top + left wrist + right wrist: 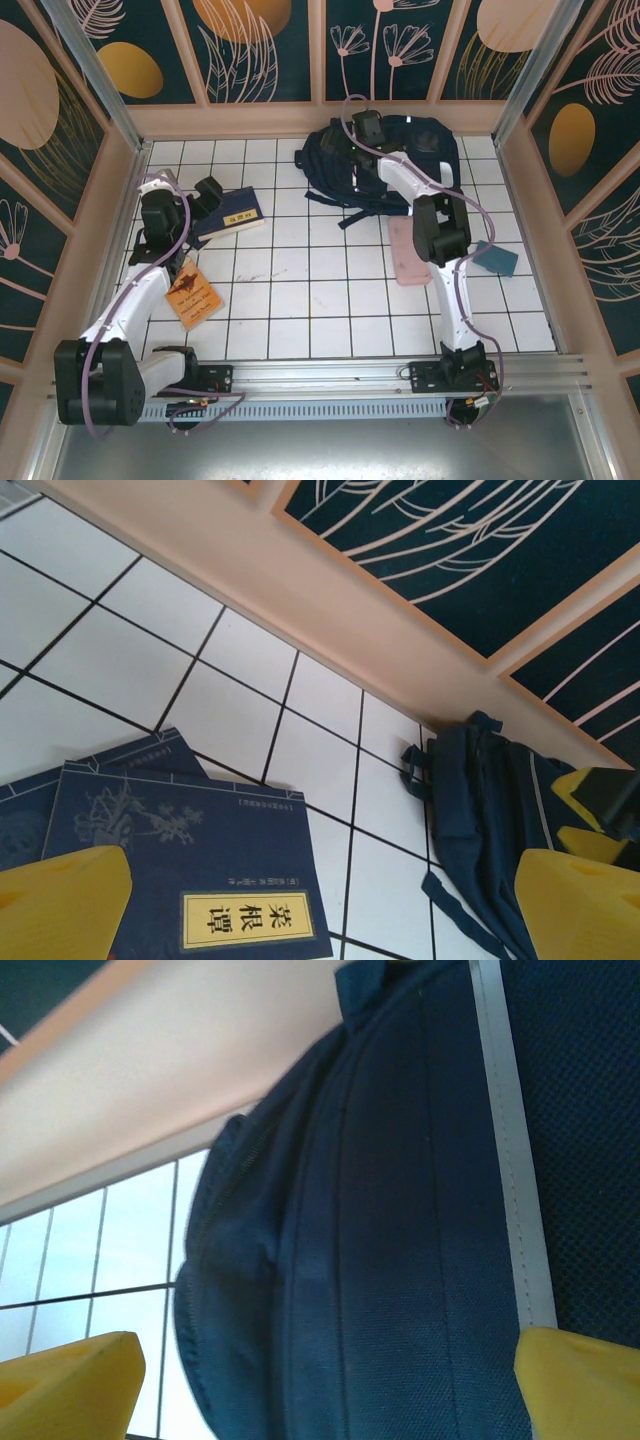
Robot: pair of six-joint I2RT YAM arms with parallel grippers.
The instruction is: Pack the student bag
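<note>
The white tiled counter (300,290) is lit evenly and brightly from above; only soft shadows are cast. In the right wrist view, the student bag (400,1260) is rendered soft and the tiles washed out.

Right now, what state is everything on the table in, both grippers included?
student bag: lying down at the back; whether it is zipped, cannot tell.
navy book: closed, flat on the tiles.
orange booklet: closed, flat.
pink case: flat, partly behind the right arm.
left gripper: open, above the navy book.
right gripper: open, close against the student bag.
</note>
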